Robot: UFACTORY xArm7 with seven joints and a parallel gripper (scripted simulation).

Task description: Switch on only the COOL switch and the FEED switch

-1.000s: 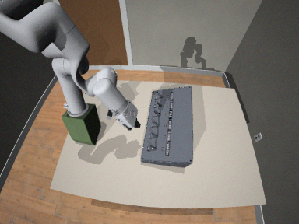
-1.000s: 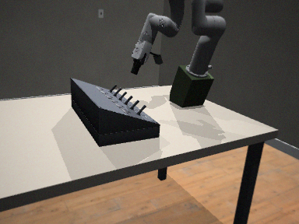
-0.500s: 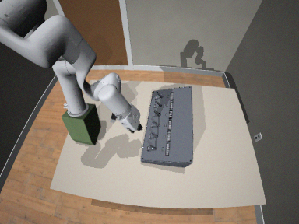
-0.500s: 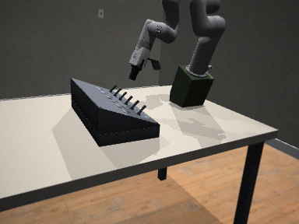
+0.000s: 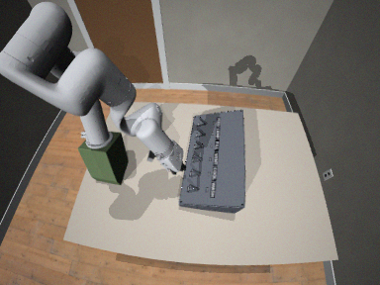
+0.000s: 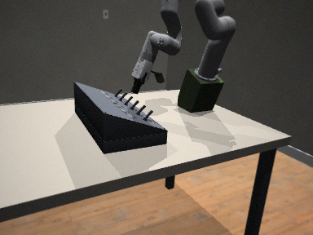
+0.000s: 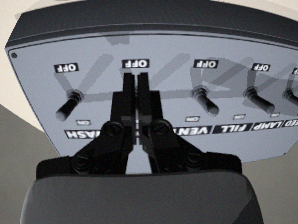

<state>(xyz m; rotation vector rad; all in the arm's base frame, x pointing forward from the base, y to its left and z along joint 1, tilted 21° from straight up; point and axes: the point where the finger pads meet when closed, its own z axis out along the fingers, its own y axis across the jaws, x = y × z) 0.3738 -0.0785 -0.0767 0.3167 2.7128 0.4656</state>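
Observation:
The dark grey wedge-shaped console (image 5: 226, 163) (image 6: 102, 118) (image 7: 173, 36) lies on the table with a row of several toggle levers on its sloping face. My gripper (image 5: 183, 167) (image 6: 134, 89) (image 7: 136, 88) is shut and empty. Its fingertips point at the second switch from the left in the wrist view, just under that switch's OFF tag, and hide its lever and name label. The WASH lever (image 7: 69, 104) is to its left. The VENT lever (image 7: 206, 99) and the FILL lever (image 7: 261, 99) are to its right. I cannot tell whether the fingers touch the panel.
The arm's green base block (image 5: 104, 159) (image 6: 200, 91) stands on the beige table (image 5: 277, 223) (image 6: 41, 163) beside the console's low edge. The table's front edge drops to a wooden floor.

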